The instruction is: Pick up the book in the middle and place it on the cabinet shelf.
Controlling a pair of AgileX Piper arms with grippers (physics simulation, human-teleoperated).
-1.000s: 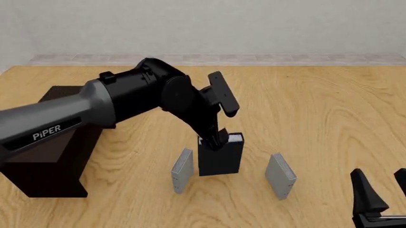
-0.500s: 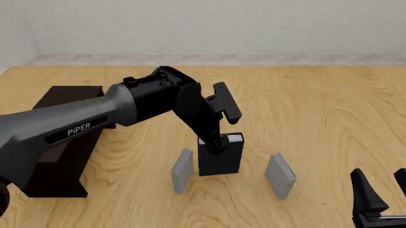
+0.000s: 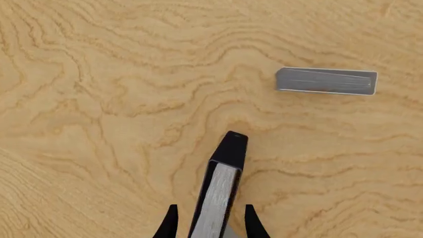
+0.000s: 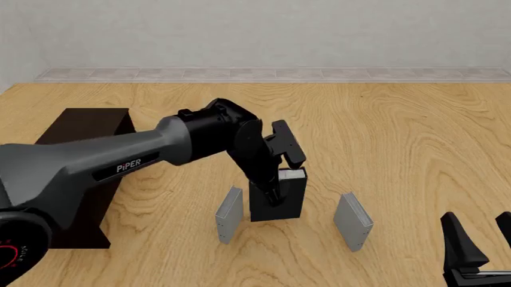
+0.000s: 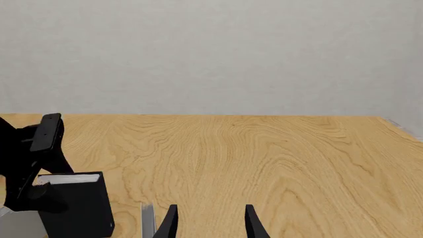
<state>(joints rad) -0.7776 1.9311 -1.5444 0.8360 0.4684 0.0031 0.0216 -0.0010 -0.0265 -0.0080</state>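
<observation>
While the thick black hardcover book (image 4: pixel 277 200) with white page edges stands upright on the wooden desk (image 4: pixel 399 137) a little below the middle of the front view, the left claw (image 4: pixel 271 194) reaches down over its top, one finger on either side of it; in the left wrist view the two black fingertips (image 3: pixel 170 225) flank the book (image 3: pixel 219 191) closely, yet whether they actually press on the covers cannot be told. A thin grey book (image 4: pixel 229 214) stands just to the left of the black one in the front view, and a second thin grey book (image 4: pixel 353 220) stands further off to its right, apart from it; one grey book (image 3: pixel 326 81) also shows in the upper right of the left wrist view. The long, low, dark brown wooden cabinet (image 4: pixel 84 122) sits at the left edge of the front view, partly hidden behind the grey and black left arm (image 4: pixel 119 164). At the lower right corner of the front view the right claw (image 4: pixel 479 236) rests near the desk with its fingers spread and nothing between them; the right wrist view shows its fingertips (image 5: pixel 168 223) apart over bare wood.
</observation>
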